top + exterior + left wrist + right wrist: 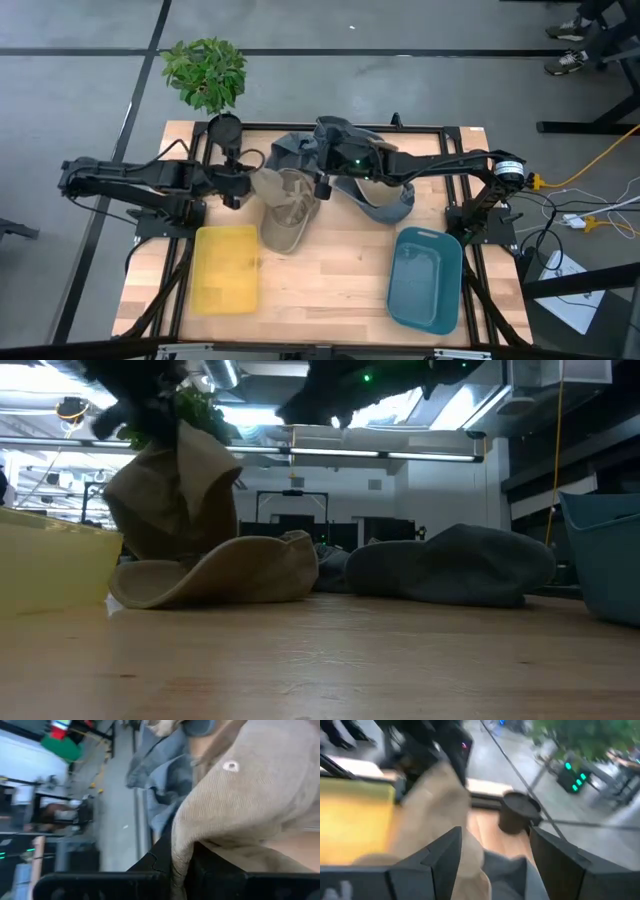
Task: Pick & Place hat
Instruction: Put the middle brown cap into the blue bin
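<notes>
A tan corduroy hat (285, 208) lies at the table's middle. Its left part is raised (175, 490) and its brim (230, 572) lies on the wood. My left gripper (240, 188) reaches in from the left and is shut on the hat's left edge. My right gripper (325, 185) hovers open above the tan hat's right side, well off the table (340, 400), with the tan cloth showing between its fingers (492, 855). A grey hat (450, 565) and a blue-grey hat (300, 150) rest on the table behind it. My left gripper pinches a fold of the tan hat's edge (180, 855) between its two fingers, coming from the table's left. The held side is lifted and the cloth rises to the fingers, while the brim (230, 572) stays on the table.
A yellow bin (227, 265) sits near-left of the hat and a teal bin (425, 278) near-right. A potted plant (205, 72) stands at the far-left edge, close to the left arm. Bare wood lies between the two bins.
</notes>
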